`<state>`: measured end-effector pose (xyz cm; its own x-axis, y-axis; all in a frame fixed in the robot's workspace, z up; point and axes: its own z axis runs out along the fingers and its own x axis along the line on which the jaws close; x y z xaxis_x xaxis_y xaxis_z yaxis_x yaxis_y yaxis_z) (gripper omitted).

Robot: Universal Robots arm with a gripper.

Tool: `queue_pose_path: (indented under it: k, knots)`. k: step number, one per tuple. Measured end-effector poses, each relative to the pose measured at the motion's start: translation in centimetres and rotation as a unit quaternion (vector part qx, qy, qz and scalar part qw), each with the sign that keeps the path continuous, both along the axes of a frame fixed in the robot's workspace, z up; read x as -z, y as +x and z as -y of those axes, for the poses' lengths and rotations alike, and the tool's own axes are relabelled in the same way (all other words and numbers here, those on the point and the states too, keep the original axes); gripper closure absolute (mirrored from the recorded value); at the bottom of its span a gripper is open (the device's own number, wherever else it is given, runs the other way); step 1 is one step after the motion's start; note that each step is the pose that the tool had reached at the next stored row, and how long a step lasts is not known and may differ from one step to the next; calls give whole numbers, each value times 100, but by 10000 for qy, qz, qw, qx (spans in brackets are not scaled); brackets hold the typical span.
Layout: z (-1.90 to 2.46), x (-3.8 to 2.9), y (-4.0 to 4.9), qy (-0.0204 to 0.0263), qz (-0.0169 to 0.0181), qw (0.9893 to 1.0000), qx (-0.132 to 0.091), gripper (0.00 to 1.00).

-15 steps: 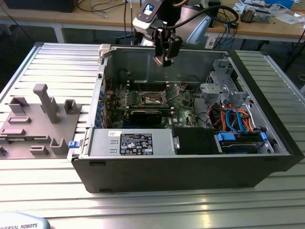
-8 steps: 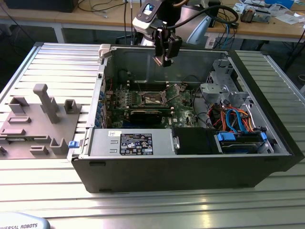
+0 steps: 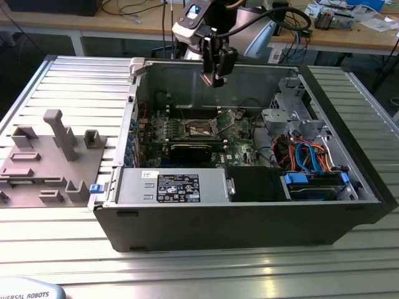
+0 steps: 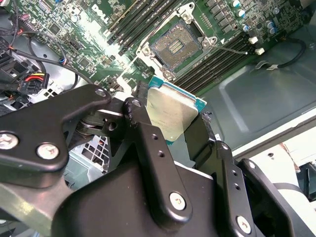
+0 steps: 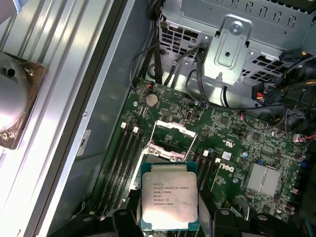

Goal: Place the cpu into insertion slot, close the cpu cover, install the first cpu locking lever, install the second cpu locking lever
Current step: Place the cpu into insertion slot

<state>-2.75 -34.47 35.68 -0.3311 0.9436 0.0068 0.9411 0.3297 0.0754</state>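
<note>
Cpu [image 5: 169, 196] in gripper [image 3: 213, 80] above insertion slot [image 4: 176, 46]

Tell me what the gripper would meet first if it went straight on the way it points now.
Probably the insertion slot on the motherboard: the gripper, shut on the cpu, points down towards it. Depth is unclear, so it may land beside it.

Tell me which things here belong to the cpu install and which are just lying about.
Job: black gripper, shut on the small flat silvery-topped square cpu; square dark metal-rimmed insertion slot on the green motherboard.
Lying about: grey plastic fixture block; blue flat cables; long black rectangular card.
</note>
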Motion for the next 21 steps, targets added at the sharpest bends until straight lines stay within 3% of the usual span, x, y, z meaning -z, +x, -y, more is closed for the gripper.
queue_pose_path:
  k: [21]
  knots:
    - [0,0,0,0,0,10000,87,46]
